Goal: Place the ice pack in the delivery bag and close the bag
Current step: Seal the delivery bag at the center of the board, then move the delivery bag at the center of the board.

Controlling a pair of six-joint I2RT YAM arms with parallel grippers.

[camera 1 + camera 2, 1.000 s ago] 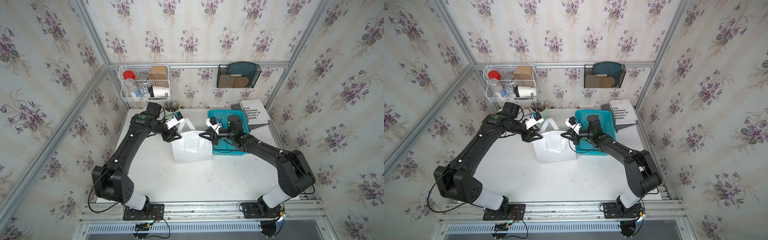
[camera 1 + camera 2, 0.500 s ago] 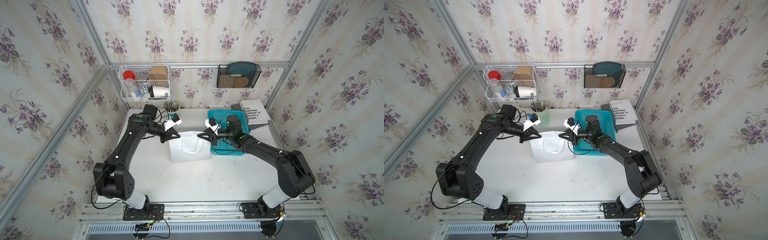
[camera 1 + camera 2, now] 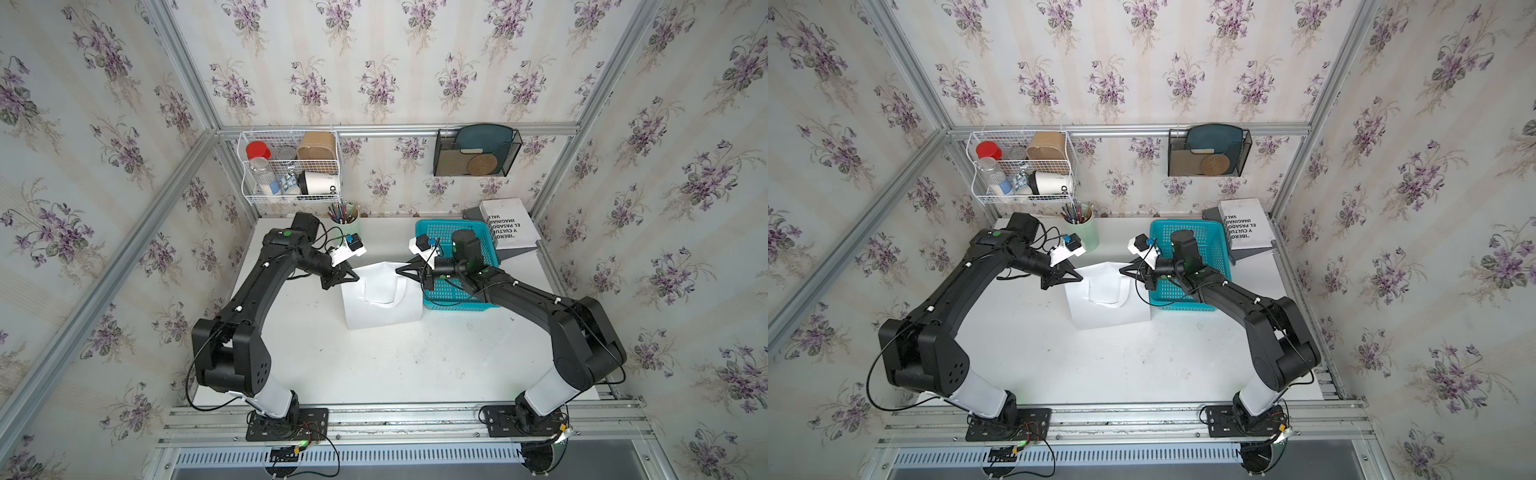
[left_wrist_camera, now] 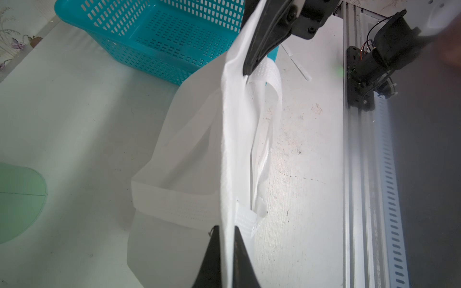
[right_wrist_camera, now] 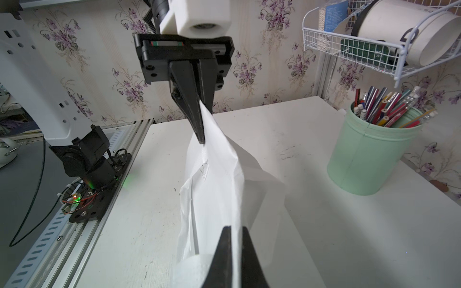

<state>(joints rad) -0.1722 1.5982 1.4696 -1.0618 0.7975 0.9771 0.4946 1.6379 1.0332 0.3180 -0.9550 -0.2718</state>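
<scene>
left gripper [image 4: 225, 230], right gripper [image 5: 235, 228] pinching delivery bag [image 3: 380, 305] edge, book [image 3: 509, 224] reading "imaginar"

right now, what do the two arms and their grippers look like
The left arm and right arm are chunky black links with a white segment above the base, a green dot near the wrist and loose black cables. Each wrist carries a white camera block. The left gripper and right gripper have black fingers tapering to points.

Bare table [image 3: 374, 365] before delivery bag [image 3: 374, 313]; basket [image 3: 453, 304] beside it.
</scene>
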